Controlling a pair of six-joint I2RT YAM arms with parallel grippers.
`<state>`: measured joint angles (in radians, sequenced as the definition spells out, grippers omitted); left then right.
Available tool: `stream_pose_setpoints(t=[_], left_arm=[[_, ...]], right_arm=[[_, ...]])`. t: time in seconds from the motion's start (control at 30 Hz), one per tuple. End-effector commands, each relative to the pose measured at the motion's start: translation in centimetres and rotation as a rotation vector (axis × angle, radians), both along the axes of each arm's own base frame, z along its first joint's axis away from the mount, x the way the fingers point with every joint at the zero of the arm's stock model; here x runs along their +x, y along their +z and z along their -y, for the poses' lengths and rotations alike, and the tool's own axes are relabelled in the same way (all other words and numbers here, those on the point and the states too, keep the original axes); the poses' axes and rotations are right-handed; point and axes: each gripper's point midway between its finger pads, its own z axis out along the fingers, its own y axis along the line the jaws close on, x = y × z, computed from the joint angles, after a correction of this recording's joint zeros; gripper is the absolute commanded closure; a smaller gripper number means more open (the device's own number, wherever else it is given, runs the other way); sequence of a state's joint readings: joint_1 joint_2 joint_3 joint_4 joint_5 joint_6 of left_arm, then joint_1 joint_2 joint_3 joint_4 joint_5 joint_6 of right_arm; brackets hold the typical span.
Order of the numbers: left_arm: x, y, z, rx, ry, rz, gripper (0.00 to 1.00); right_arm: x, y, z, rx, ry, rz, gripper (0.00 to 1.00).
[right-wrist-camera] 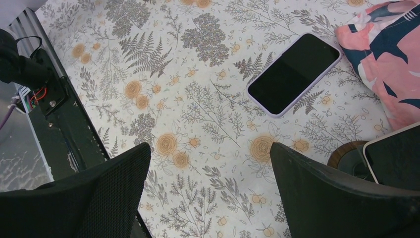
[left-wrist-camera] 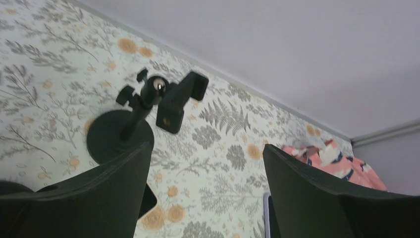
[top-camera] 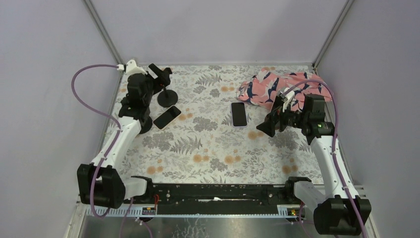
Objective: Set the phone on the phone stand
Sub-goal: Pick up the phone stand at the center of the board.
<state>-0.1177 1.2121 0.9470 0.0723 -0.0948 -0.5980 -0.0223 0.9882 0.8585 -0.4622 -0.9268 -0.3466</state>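
The left gripper [left-wrist-camera: 207,148] is spread wide and empty at the far left, close to the upright phone stand [top-camera: 166,93]; a black phone [top-camera: 167,117] lies flat just near of the stand's base; a pale-cased phone [top-camera: 239,114] lies screen up mid-table, beside a pink patterned cloth [top-camera: 285,88]; the right gripper [right-wrist-camera: 210,146], equally wide and empty, hovers just right of that phone.

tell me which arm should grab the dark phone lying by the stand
Left. The open left gripper sits right by the dark phone and phone stand; the right gripper is across the table.
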Motion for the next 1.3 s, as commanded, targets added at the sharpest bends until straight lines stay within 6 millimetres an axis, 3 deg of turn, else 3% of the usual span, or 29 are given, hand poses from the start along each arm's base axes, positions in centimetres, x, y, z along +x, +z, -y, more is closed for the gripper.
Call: stream_pose_setpoints(t=[0.0,0.3,0.7,1.13,1.27], left_arm=[[1.7,-0.5,-2.7,0.044,0.147,-0.106,0.13],[5.1,-1.3,-3.8,0.155,0.186,-0.186,0.31],[7.3,-3.9,-4.0,0.184,0.200,-0.267,0.39],[7.7,-5.5,-3.4,0.174,0.175,-0.299,0.48],[7.9,-5.8,-2.9,0.171,0.147,-0.302,0.57]], right_arm=[[0.1,0.7,-0.1,-0.004,0.020,0.039,0.01],[0.1,0.2,-0.1,-0.009,0.021,0.020,0.02],[0.1,-0.1,-0.1,-0.008,0.023,0.015,0.02],[0.1,-0.1,-0.1,-0.007,0.025,0.016,0.02],[0.1,-0.1,-0.1,-0.007,0.026,0.013,0.02]])
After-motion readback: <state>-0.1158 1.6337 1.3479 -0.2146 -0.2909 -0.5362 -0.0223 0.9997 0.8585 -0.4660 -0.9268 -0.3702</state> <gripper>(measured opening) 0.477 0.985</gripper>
